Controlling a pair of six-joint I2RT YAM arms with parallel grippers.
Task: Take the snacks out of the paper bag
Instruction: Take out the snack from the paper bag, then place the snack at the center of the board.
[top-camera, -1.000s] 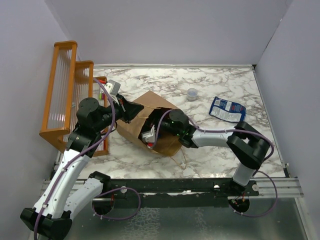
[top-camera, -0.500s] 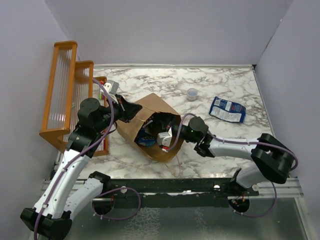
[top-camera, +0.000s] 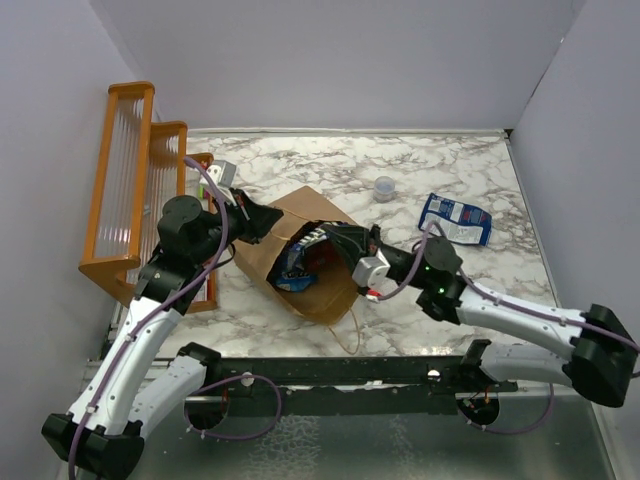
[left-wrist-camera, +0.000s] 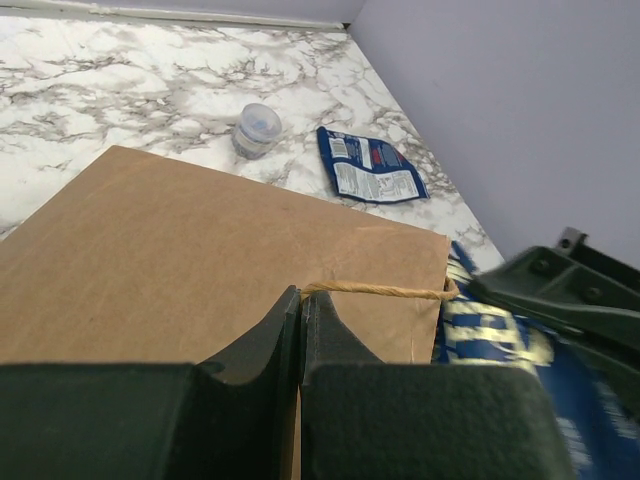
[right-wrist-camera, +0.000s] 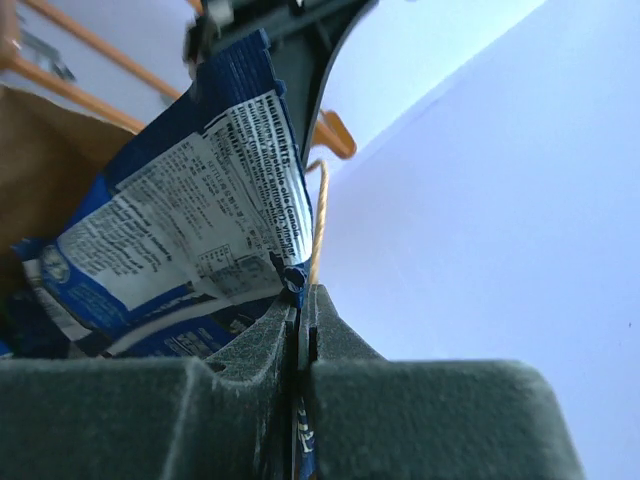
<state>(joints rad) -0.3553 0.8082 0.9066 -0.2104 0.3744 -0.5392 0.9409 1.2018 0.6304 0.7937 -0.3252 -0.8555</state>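
The right gripper (right-wrist-camera: 299, 290) pinches a blue snack (right-wrist-camera: 180, 230), half inside the bag (top-camera: 335, 298) mouth. The way out is to the right. The left gripper (left-wrist-camera: 301, 315) squeezes the bag handle.

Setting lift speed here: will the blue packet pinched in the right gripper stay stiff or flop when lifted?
Probably floppy: the blue packet curls and creases above the right gripper, which pinches only its edge. Likely light, as that thin pinch holds it up. Its crinkled film might catch on the paper bag mouth.
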